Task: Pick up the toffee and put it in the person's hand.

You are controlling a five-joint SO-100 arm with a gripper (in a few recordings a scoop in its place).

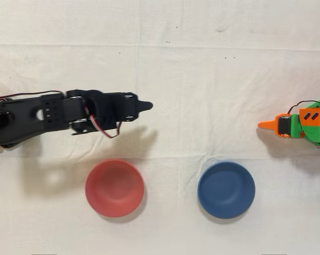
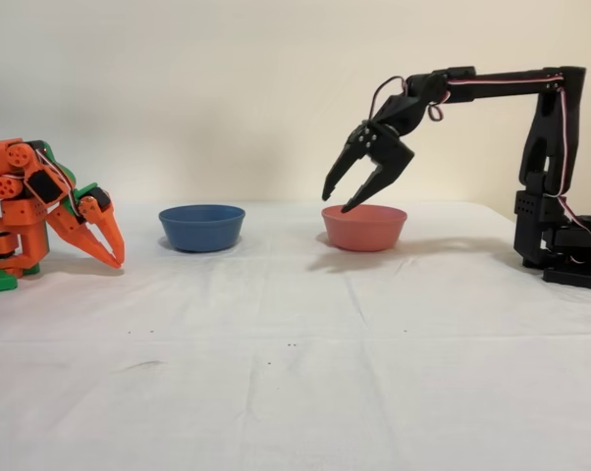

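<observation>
While the white cloth on the counter [image 2: 305,363] lies bare at the front of the fixed view, two bowls sit a bit farther back on it. The blue bowl [image 2: 202,227] is on the left in that view and the red bowl [image 2: 364,227] is on the right, and they are well apart. Both bowls look like they have nothing inside when seen from above, the red bowl [image 1: 115,188] and the blue bowl [image 1: 226,189]. The black arm [image 2: 546,167] stands at the right side of the fixed view and reaches out high over the cloth. Its tool [image 2: 341,200] hangs in the air, pointing down, with the two fingers spread apart and nothing between them. In the fixed view one fingertip lines up with the red bowl's rim, but from above the tool [image 1: 144,105] sits beyond the red bowl, over bare cloth, so it touches nothing. The toffee cannot be seen in either view, and the person's hand is not in the pictures. The idle orange arm [image 2: 40,211] rests at the left of the fixed view, beside the blue bowl, with its tip low near the cloth.
</observation>
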